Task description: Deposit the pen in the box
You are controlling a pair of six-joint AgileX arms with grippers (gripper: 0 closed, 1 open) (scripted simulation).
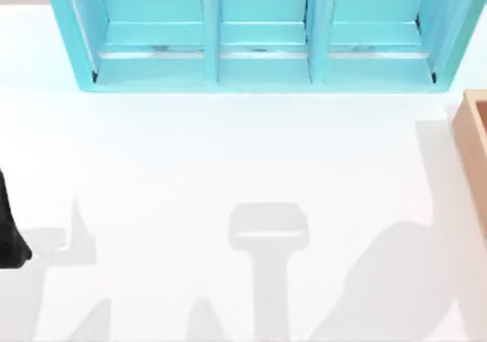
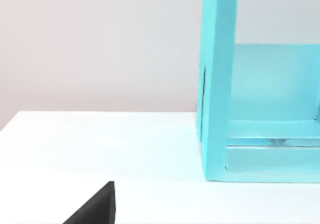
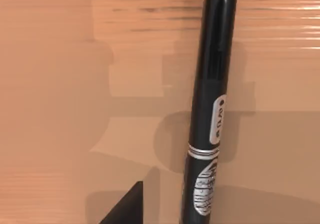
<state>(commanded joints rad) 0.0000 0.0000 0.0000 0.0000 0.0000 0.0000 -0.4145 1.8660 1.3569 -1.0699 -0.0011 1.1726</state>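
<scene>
From above, the white table (image 1: 228,151) carries a turquoise three-bay shelf unit (image 1: 259,37) along its far edge, and a corner of the tan box (image 1: 475,140) shows at the right edge, close to the shelf's right end. A dark part of the left arm (image 1: 9,239) sits at the left edge, parked; grey shadows of the arms fall across the near half of the table. In the left wrist view, the shelf unit's end wall (image 2: 216,84) stands upright on the table (image 2: 100,144) ahead of the camera, with one black fingertip (image 2: 97,206) of the left gripper in the near corner; how far it is open cannot be told. In the right wrist view, the pen (image 3: 210,114) hangs lengthwise in front of the box's wooden inner surface (image 3: 75,84), casting a shadow on it, with one black fingertip (image 3: 125,209) of the right gripper beside it; whether the fingers grip the pen cannot be told.
</scene>
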